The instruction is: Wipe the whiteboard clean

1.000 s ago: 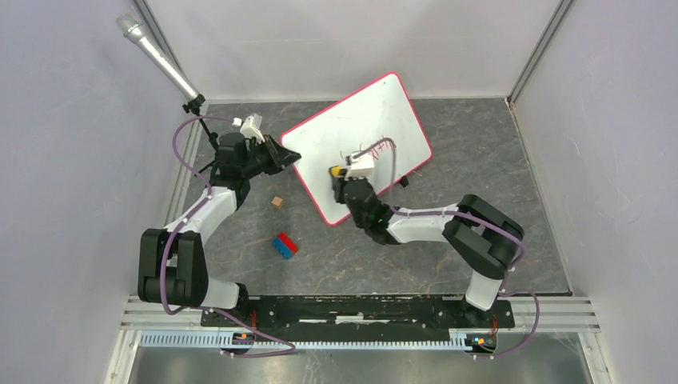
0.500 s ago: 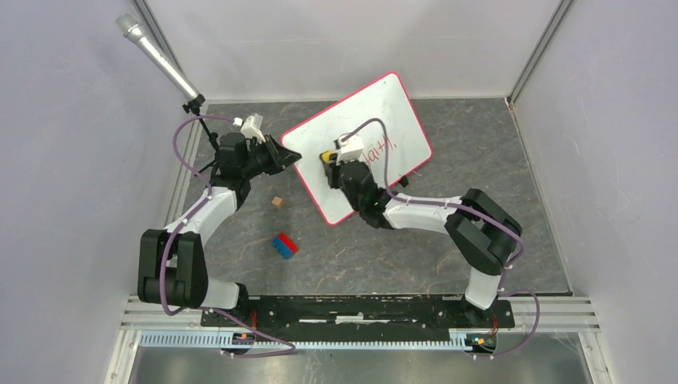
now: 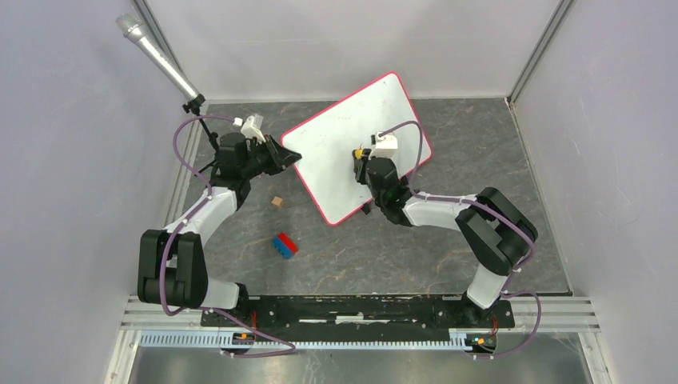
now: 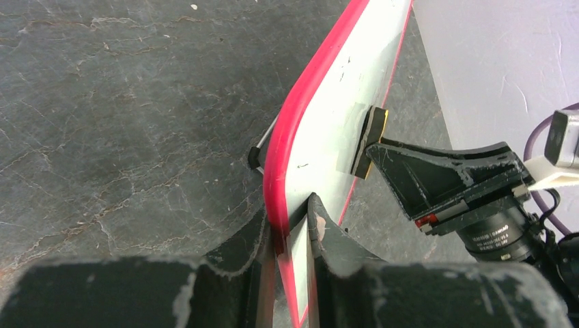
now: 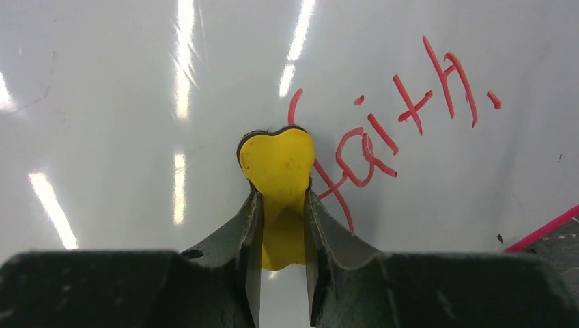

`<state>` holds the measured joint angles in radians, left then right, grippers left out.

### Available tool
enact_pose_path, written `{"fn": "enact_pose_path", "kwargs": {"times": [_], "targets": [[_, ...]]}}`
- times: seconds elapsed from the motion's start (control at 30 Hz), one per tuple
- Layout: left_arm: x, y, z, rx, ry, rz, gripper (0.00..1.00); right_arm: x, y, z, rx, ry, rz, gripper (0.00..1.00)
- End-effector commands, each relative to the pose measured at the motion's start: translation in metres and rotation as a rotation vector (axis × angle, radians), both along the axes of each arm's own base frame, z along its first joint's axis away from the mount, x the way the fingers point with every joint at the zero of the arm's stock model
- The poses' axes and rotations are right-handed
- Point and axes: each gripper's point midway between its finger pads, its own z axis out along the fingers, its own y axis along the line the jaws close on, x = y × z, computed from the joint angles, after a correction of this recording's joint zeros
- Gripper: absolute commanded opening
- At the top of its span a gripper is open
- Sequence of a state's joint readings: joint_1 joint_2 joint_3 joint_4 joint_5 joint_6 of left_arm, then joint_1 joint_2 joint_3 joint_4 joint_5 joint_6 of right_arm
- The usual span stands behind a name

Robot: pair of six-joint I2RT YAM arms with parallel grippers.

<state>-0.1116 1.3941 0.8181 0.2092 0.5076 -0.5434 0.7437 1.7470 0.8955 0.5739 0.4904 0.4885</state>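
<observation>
Slippage is the main hazard from here. The whiteboard [image 3: 332, 140] stands propped at a slant on the counter [image 3: 488, 136]. Its only restraint is the left fingers [image 4: 249, 239], which are closed on the thin red rim near one corner, with the board rising up and away from between them. One black clip foot [image 4: 254, 158] shows just beyond those fingers, behind the board.

The right fingers [image 5: 240, 229] are clamped on a yellow eraser [image 5: 276, 160], and its face is pressed against the white surface straight ahead of them. The red writing [image 5: 381, 133] lies just to the right of the fingertips, and its first stroke touches the eraser's edge.

The wipe will probably have to run sideways across those letters. A hard push into the board could lever the rim out of the left fingers' narrow pinch, or skate the feet along the counter and swing the board away from the eraser.

The eraser is pinched low on its body and bulges beyond the fingertips. Drag on the surface could therefore twist it or work it loose, and bare fingertips would then scrape the board. Too light a press would likely only smear the ink. A stroke carried too far right may run the eraser off the near red edge.
</observation>
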Motion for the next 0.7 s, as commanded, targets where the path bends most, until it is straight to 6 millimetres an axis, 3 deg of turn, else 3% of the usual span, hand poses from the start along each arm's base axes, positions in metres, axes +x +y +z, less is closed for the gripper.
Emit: {"fn": "enact_pose_path", "kwargs": {"times": [0.0,0.13,0.23,0.4,0.6,0.67], "targets": [[0.006,0.01,0.002,0.102,-0.062,0.024,0.02,-0.032,0.032,-0.021,-0.167,0.033,0.132,0.23],[0.008,0.009,0.002,0.1,-0.06,0.02,0.02,-0.044,0.07,0.003,-0.225,-0.075,0.249,0.23],[0.007,0.01,0.0,0.103,-0.056,0.023,0.02,-0.036,0.07,0.008,-0.224,-0.086,0.225,0.24],[0.007,0.009,0.001,0.101,-0.058,0.019,0.02,-0.013,0.023,-0.012,-0.18,-0.003,0.1,0.25],[0.007,0.009,0.002,0.1,-0.061,0.017,0.02,-0.012,-0.064,-0.093,0.01,0.258,-0.097,0.25],[0.006,0.009,0.002,0.101,-0.061,0.02,0.02,-0.017,-0.077,-0.11,0.035,0.306,-0.134,0.25]]}}
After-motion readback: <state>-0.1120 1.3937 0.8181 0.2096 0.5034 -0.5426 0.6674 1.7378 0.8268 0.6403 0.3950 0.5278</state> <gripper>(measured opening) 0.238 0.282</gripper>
